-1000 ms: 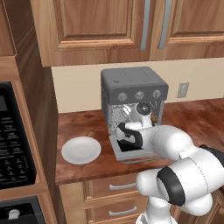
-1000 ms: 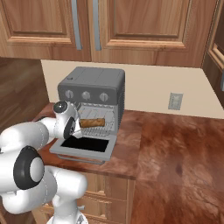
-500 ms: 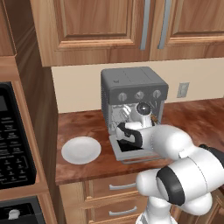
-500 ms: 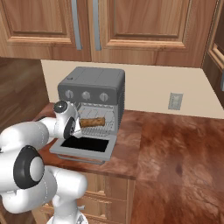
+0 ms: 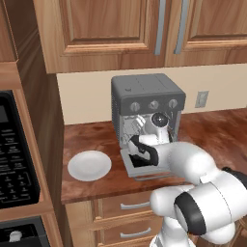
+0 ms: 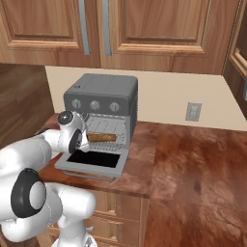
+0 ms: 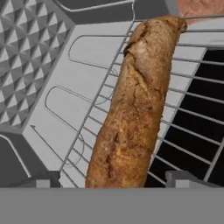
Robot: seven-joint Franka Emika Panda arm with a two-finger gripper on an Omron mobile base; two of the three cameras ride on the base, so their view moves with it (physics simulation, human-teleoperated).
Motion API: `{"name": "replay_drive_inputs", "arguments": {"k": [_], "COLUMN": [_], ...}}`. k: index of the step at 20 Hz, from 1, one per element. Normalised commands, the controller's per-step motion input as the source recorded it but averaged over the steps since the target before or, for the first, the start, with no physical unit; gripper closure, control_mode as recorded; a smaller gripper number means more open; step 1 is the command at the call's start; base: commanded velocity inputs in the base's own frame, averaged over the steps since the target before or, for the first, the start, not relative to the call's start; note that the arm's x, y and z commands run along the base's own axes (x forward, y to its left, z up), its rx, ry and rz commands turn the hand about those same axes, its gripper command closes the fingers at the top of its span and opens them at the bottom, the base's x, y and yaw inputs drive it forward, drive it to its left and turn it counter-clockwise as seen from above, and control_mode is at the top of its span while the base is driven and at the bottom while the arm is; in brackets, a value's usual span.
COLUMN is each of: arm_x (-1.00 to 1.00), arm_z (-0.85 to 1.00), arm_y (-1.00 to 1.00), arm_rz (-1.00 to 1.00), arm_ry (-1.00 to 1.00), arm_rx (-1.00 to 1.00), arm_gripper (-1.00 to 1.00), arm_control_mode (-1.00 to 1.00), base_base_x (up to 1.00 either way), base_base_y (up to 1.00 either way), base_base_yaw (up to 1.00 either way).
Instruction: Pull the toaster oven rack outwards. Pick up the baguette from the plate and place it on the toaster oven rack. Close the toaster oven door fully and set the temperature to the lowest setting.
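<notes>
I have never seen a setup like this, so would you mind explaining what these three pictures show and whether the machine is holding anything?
This is a rendered kitchen with a white robot arm on a driving base. Two pictures come from cameras on that base, behind the arm to its left and right. The third comes from a camera on the hand, looking along the gripper.

On the wooden counter stands a dark-grey toaster oven with its door folded down. Beside it lies an empty white plate.

The hand reaches into the oven mouth. The baguette lies on the wire rack, and the two fingertips stand apart on either side of its near end, so the gripper looks open and holds nothing.
</notes>
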Motion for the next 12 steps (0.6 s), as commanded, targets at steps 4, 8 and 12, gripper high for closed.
{"name": "replay_drive_inputs", "arguments": {"k": [4, 8, 12], "arm_x": [-0.50, -0.59, -0.49], "arm_z": [0.36, 0.40, 0.18], "arm_y": [-0.18, -0.45, -0.50], "arm_rz": [-0.01, -0.02, 0.03], "arm_ry": [-0.01, 0.01, 0.11], "arm_rx": [0.00, 0.00, 0.00], "arm_gripper": [-1.00, -1.00, -1.00], "arm_control_mode": [-1.00, -1.00, -1.00], "base_base_x": [0.00, 0.00, 0.00], "base_base_y": [0.00, 0.00, 0.00], "base_base_yaw": [0.00, 0.00, 0.00]}}
